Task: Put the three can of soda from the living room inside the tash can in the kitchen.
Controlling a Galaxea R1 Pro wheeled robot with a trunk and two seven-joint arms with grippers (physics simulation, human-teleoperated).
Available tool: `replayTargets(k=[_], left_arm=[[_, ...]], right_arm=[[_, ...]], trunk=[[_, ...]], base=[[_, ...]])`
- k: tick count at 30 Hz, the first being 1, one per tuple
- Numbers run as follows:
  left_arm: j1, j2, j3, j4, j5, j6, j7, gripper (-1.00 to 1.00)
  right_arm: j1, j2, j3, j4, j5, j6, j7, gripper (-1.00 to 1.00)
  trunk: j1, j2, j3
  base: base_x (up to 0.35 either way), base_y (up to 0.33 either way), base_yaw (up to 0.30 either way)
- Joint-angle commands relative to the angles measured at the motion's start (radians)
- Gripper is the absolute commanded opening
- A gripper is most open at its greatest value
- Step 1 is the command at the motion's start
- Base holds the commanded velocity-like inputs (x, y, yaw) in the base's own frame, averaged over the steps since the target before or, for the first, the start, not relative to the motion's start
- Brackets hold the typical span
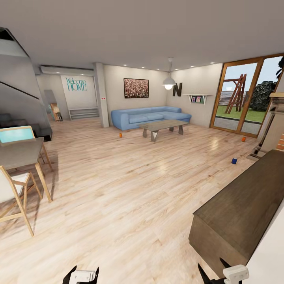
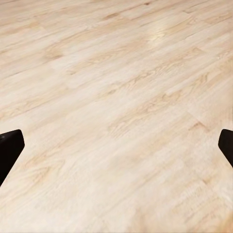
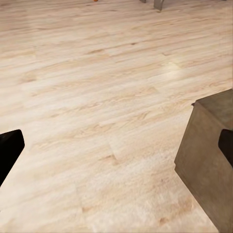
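Three cans of soda stand on the pale wood floor of the living room, far ahead of me. One orange can (image 1: 120,135) is left of the coffee table, a second orange can (image 1: 243,139) is by the glass door, and the dark blue can (image 1: 234,160) stands nearer, on the right. The tash can is out of view. My left gripper (image 1: 83,273) and right gripper (image 1: 215,273) hang low at the near edge of the head view. In the wrist views, both the left gripper (image 2: 116,150) and the right gripper (image 3: 116,150) are open over bare floor and hold nothing.
A blue sofa (image 1: 150,116) and a low coffee table (image 1: 162,127) stand at the back. A dining table (image 1: 19,152) with chairs is on the left. A dark wooden cabinet (image 1: 244,205) is close on my right, its corner (image 3: 208,160) near the right gripper. Wide floor lies between.
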Motion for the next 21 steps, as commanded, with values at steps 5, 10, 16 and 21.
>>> replayTargets(k=[5,10,16,21], left_arm=[[0.000,0.000,0.000,0.003,0.000,0.000,0.000,1.00],[0.000,0.000,0.000,0.005,0.000,0.000,0.000,1.00],[0.000,0.000,-0.001,0.007,-0.001,0.000,0.000,1.00],[0.000,0.000,-0.002,0.009,-0.003,0.000,0.000,1.00]], right_arm=[[-0.001,0.000,0.000,0.003,0.000,0.000,0.000,1.00],[-0.001,-0.001,0.001,0.010,0.001,0.000,0.000,1.00],[-0.002,-0.001,0.001,0.016,0.002,0.000,0.000,1.00],[-0.002,-0.001,0.001,0.018,0.002,-0.001,0.000,1.00]], trunk=[[0.000,0.000,0.000],[0.000,0.000,0.000],[0.000,0.000,0.000],[0.000,0.000,0.000]], base=[[0.000,0.000,0.000],[0.000,0.000,0.000],[0.000,0.000,0.000],[0.000,0.000,0.000]])
